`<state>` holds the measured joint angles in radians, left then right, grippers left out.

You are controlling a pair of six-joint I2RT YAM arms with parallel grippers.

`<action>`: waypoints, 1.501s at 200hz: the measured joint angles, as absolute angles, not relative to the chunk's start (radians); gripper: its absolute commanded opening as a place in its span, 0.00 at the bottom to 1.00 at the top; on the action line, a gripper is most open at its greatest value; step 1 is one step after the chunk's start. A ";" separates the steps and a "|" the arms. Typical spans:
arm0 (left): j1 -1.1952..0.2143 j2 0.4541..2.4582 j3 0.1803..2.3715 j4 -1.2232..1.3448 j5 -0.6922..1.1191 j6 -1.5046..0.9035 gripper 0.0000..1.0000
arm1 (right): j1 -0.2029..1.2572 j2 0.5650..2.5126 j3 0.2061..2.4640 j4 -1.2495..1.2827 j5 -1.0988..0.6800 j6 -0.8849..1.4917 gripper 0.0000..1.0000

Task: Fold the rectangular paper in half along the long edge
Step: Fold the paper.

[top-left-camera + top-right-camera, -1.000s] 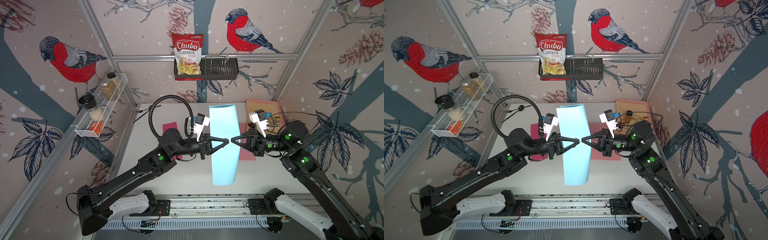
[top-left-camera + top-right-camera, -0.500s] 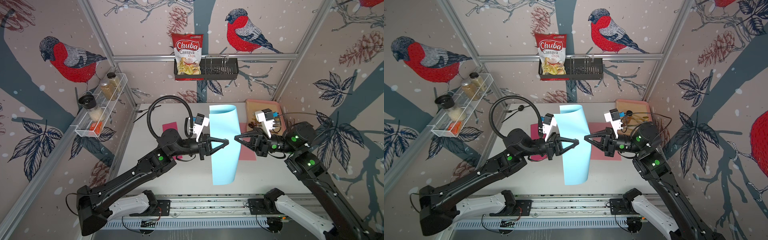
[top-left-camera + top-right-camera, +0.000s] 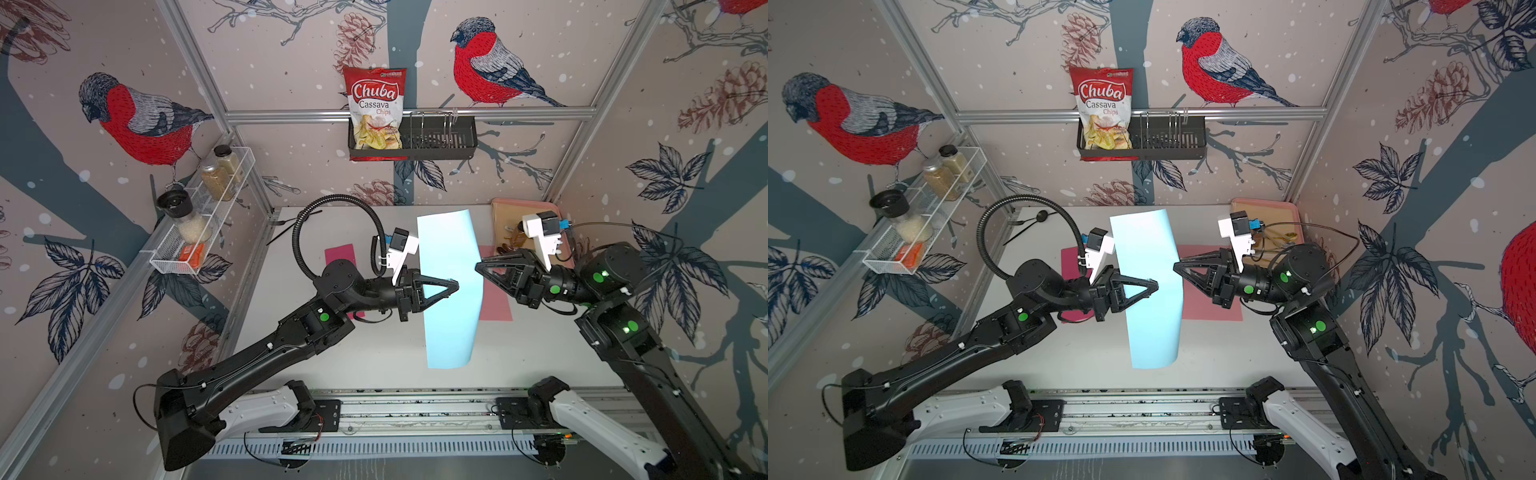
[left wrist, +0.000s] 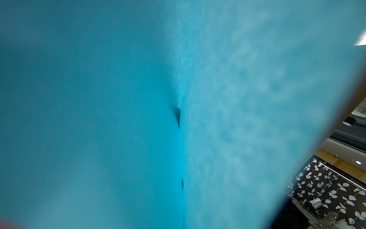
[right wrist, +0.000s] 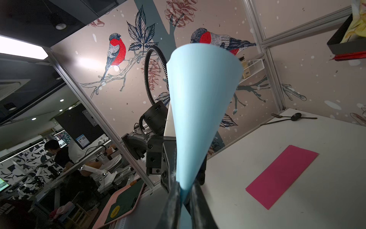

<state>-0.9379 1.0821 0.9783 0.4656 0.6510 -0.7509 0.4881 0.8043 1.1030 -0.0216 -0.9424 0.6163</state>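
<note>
Left pincer [image 3: 454, 285] is pinching light blue rectangular paper sheet [image 3: 451, 332] above white counter [image 3: 374, 353]; right pincer [image 3: 478, 265] is pinching its right edge.

Black left arm [image 3: 291, 332] and right arm [image 3: 615, 332] bore green dots and white bases; a ribbed cable [image 3: 296, 245] looped off the left.

Printed on the red-and-white snack bag [image 3: 376, 110] [image 3: 1104, 109] standing in the black wall basket [image 3: 436, 143], legible in both top views: "Chuba" in white script, "Cassava" in dark letters beneath, "Chips" in red. Small green mark at bag's top unreadable.
</note>
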 measured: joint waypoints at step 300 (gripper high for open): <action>-0.959 1.085 0.968 0.456 0.651 -0.746 0.00 | 0.449 0.883 1.161 0.139 -0.934 0.695 0.05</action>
<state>-0.9588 1.0847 0.9680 0.4561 0.6506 -0.7464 0.4488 0.8833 1.1610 0.1394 -0.9337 0.6949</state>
